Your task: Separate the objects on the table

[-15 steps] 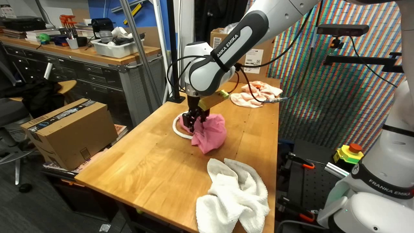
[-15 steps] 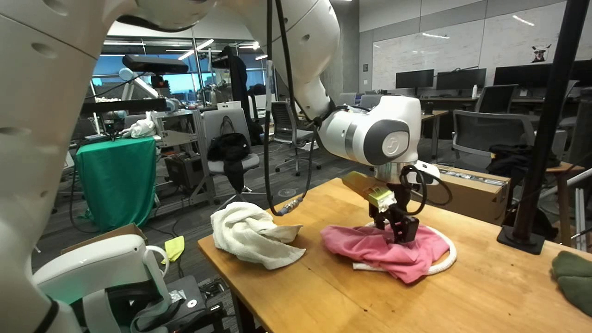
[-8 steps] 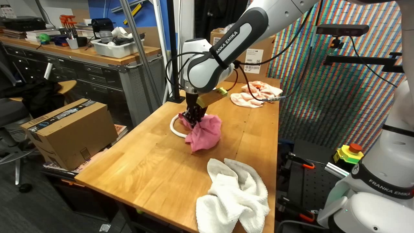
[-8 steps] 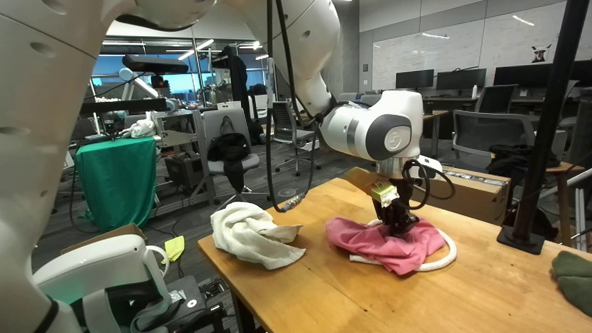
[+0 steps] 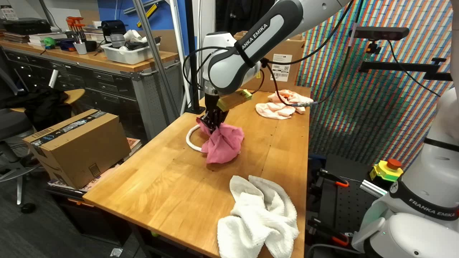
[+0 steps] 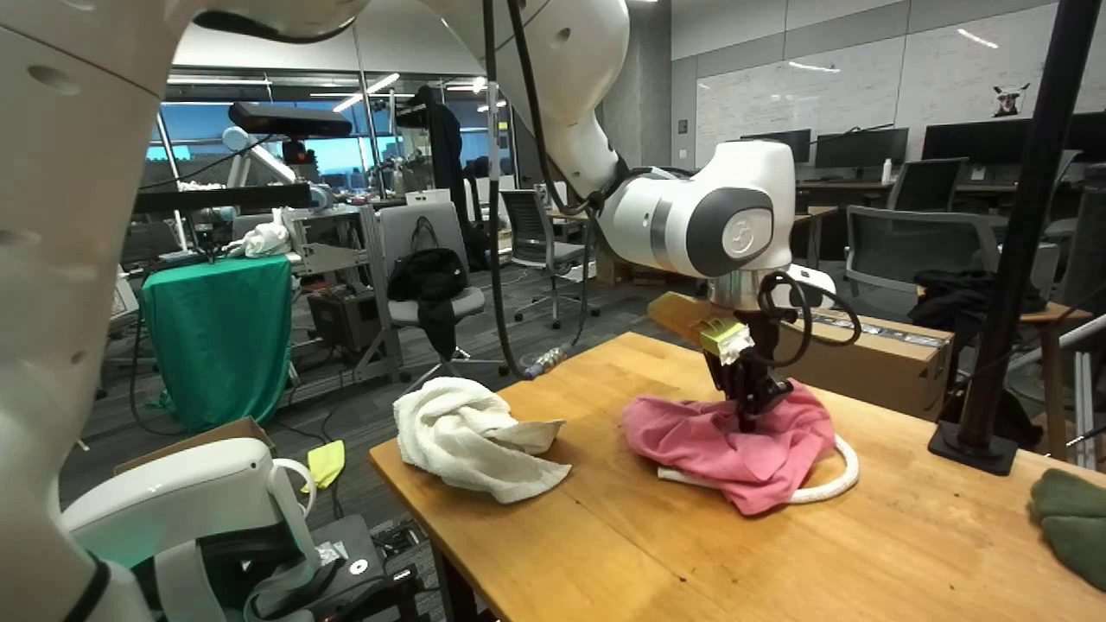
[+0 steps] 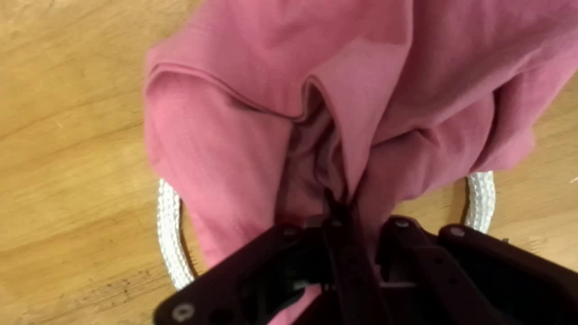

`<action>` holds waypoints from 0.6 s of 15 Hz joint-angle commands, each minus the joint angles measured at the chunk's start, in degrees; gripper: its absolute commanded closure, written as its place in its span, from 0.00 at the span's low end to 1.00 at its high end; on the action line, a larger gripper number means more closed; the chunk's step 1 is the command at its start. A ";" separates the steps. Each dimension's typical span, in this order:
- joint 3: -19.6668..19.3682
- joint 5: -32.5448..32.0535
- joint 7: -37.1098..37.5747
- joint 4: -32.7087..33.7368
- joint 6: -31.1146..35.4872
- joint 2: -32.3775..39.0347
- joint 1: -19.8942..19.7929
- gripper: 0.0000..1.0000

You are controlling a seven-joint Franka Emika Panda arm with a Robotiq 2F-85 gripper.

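The pink cloth (image 5: 224, 145) is bunched up on the table (image 5: 161, 175), its upper folds pinched and raised. My gripper (image 7: 345, 203) is shut on these folds in the wrist view; the fingertips are partly buried in fabric. From under the cloth, the white cord (image 6: 842, 479) curves out, and its middle is hidden. In the wrist view the cord (image 7: 168, 225) shows on both sides of the cloth. A cream-white towel (image 5: 258, 222) lies crumpled apart from them, visible in both exterior views. Farther off rests the peach-and-white cloth (image 5: 276, 111), with a small orange item (image 5: 285, 96) on it.
A black post (image 6: 994, 302) is fixed at the table's edge close to the gripper. Cardboard boxes stand at the table's far end (image 5: 287, 68) and beside it (image 5: 79, 147). A dark green item (image 6: 1071, 527) sits at the right in an exterior view.
My gripper has shut on the pink cloth and risen, drawing its folds upward and gathering it. The cord has shifted slightly with it. The towel and peach cloth have stayed put.
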 commanded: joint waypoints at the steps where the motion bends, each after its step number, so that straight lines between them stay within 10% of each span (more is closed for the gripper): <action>1: 0.04 -0.49 -0.27 0.74 0.25 -0.51 0.62 0.91; 9: 1.00 -1.53 -0.40 6.44 -1.40 3.38 3.06 0.93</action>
